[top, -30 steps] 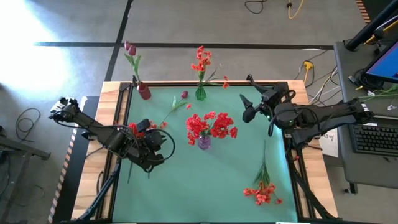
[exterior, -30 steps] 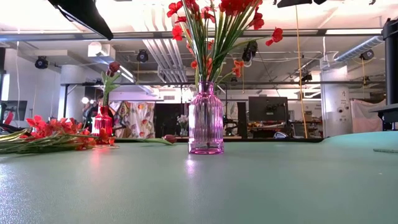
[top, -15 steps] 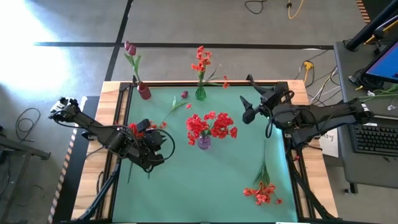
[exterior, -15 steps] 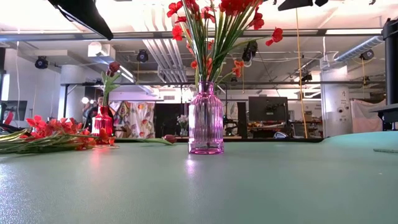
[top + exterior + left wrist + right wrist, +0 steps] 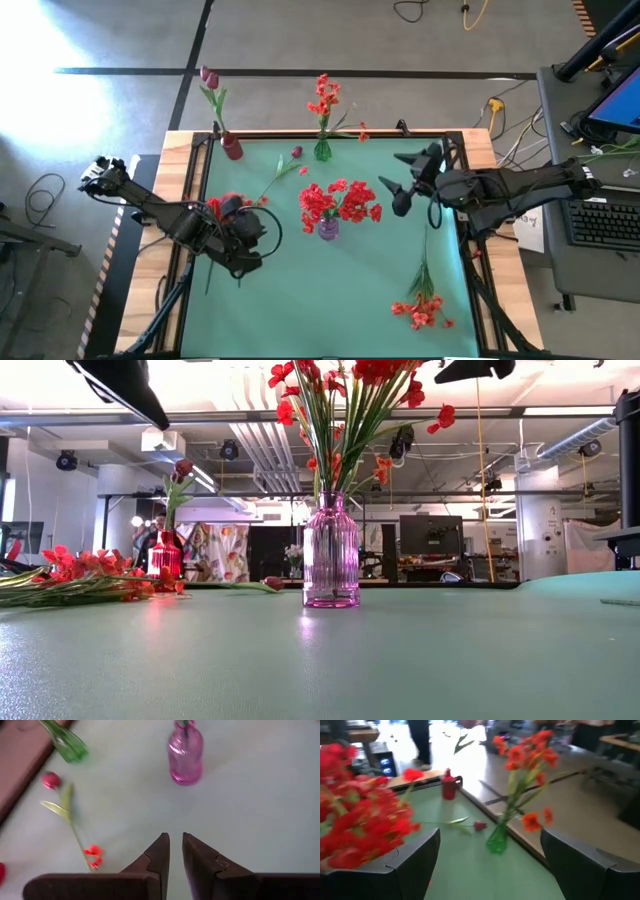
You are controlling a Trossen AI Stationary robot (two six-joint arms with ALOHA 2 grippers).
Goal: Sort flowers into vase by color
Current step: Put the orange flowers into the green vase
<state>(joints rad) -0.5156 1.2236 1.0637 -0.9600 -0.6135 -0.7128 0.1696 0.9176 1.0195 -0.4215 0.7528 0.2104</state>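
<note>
Visibility is limited in places: from table height the purple vase (image 5: 331, 550) shows whole, but its red flowers (image 5: 345, 400) are cut off above, and both arms appear only as dark fragments at the upper edge. From overhead, the left pincer (image 5: 262, 232) sits over the table's (image 5: 330, 290) left side, its fingers (image 5: 156, 860) nearly together with only a thin gap and nothing between them; red blooms just beside it are partly masked by the arm. The right pincer (image 5: 405, 180) hangs right of the purple vase, fingers (image 5: 415, 855) spread wide and empty. Glass vases are ribbed and translucent: purple at centre, green (image 5: 322, 150) at the far edge holding an orange-red spray (image 5: 323, 95), red (image 5: 231, 147) at the far-left corner holding a magenta bud (image 5: 208, 76). One loose bud (image 5: 296, 152) with its thin stem lies between the red and green vases; a red spray (image 5: 421, 305) lies flat near the table's right front. Table covering is matte green with wooden borders. No writing is legible.
</note>
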